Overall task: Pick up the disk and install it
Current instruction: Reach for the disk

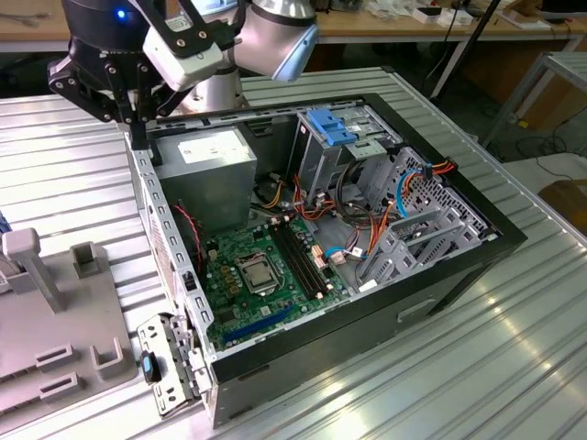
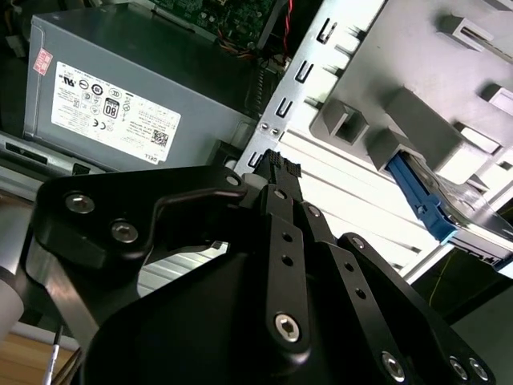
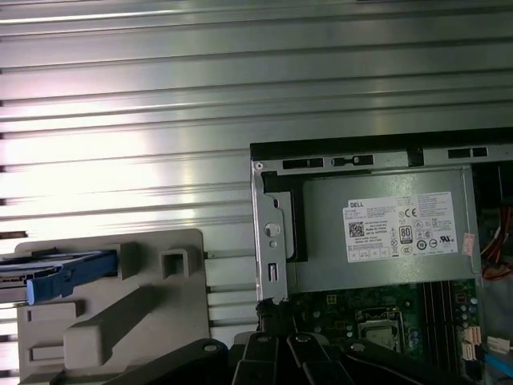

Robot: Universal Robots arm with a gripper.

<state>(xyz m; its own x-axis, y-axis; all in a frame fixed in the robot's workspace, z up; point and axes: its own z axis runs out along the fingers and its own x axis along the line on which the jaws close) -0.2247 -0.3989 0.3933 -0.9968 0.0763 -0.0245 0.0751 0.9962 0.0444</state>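
A ribbed aluminium table (image 1: 514, 367) carries one open desktop computer case (image 1: 440, 284), black-walled and lying on its side. The grey and silver robot arm (image 1: 275, 37) is cut off by the frame's upper edge in the exterior view. Beside the case, towards the exterior view's left, sits one matt grey plastic fixture (image 1: 55, 312) with several raised blocks and slots. It is only partly in frame.

Inside the case are one boxy grey power supply (image 1: 206, 174) with a white label, one green motherboard (image 1: 266, 275) and one light-blue ridged bracket (image 1: 330, 126).

The black gripper (image 1: 139, 137) hangs over the case corner next to the power supply, its fingers drawn together on nothing.

The disk (image 3: 68, 269) lies in the fixture, apart from the gripper. One bright blue rail (image 2: 421, 196) shows clearly, but its dark slab is mostly cropped and washed by glare.
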